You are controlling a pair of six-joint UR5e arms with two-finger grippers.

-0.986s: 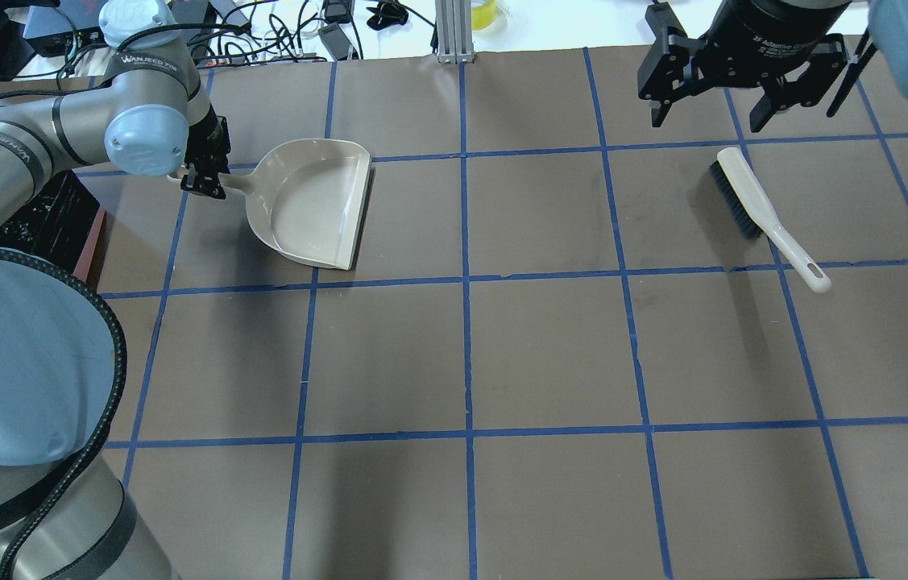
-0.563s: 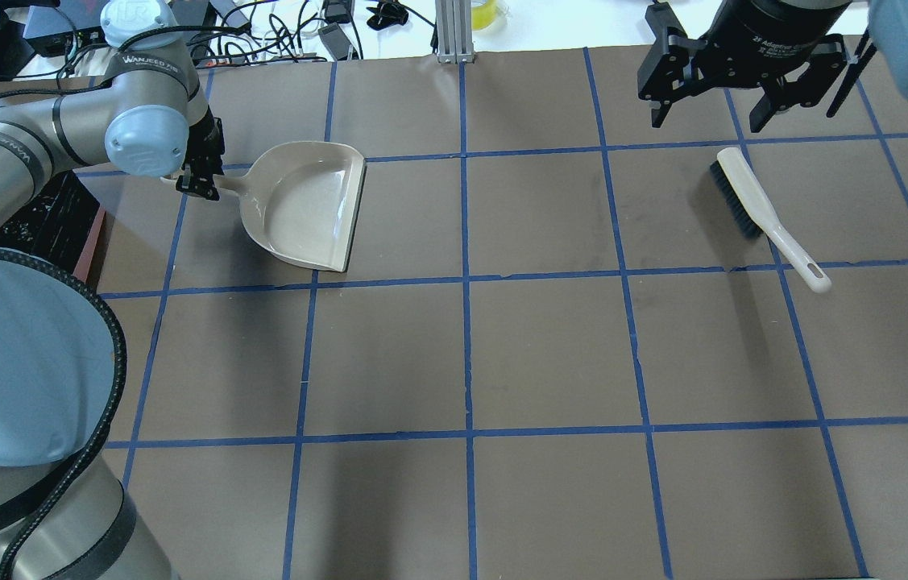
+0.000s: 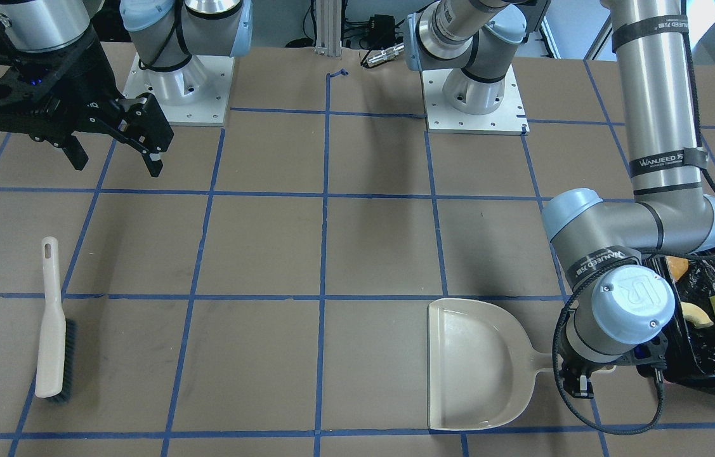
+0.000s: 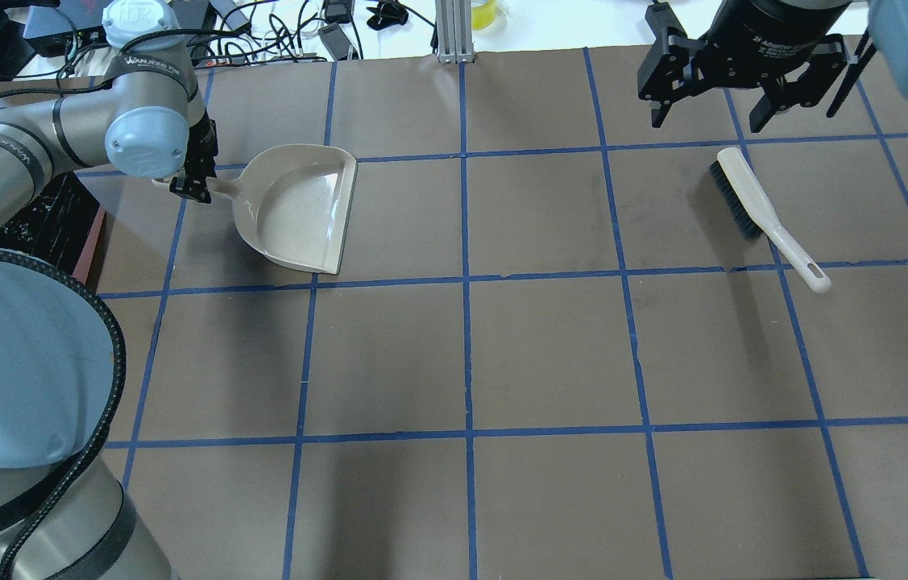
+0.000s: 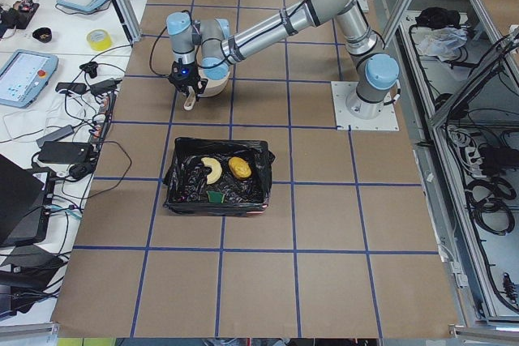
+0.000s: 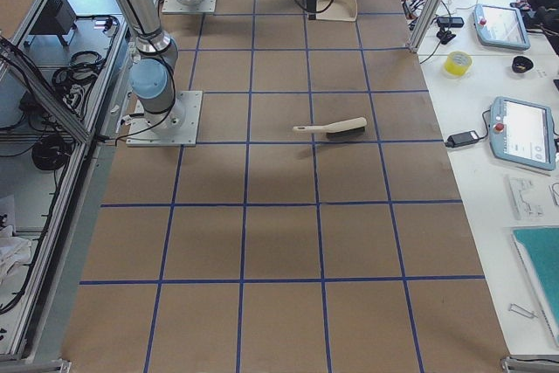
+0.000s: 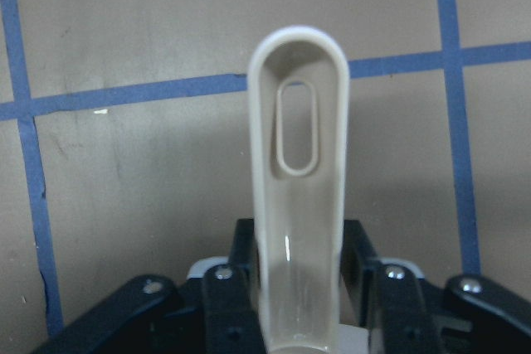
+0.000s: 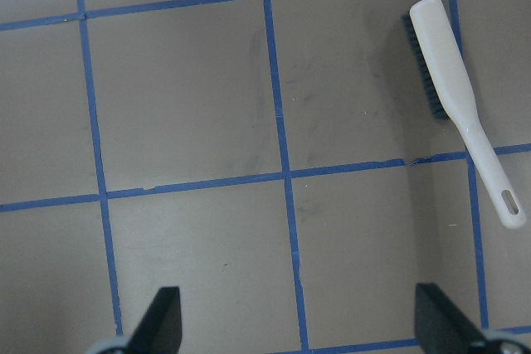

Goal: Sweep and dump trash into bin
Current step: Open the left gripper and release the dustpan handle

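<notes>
Lying in the bin (image 5: 180, 188) are amber lump (image 5: 239, 168), tan crescent (image 5: 212, 171), green-sided sponge (image 5: 215, 197).

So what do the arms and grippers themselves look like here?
The left arm and right arm are silver-grey tubes with pale blue joint caps; the left carries black bands lettered WANJEED, a UR logo on one cap, and a black braided cable. The left gripper and right gripper are black two-finger units.

- A robotics lab: a brown-papered table (image 4: 550, 354) gridded in blue tape (image 4: 467, 354).
- Teach pendants (image 6: 524, 133), tangled cables (image 4: 276, 36) and aluminium framing (image 4: 454, 32) line its edges.
</notes>
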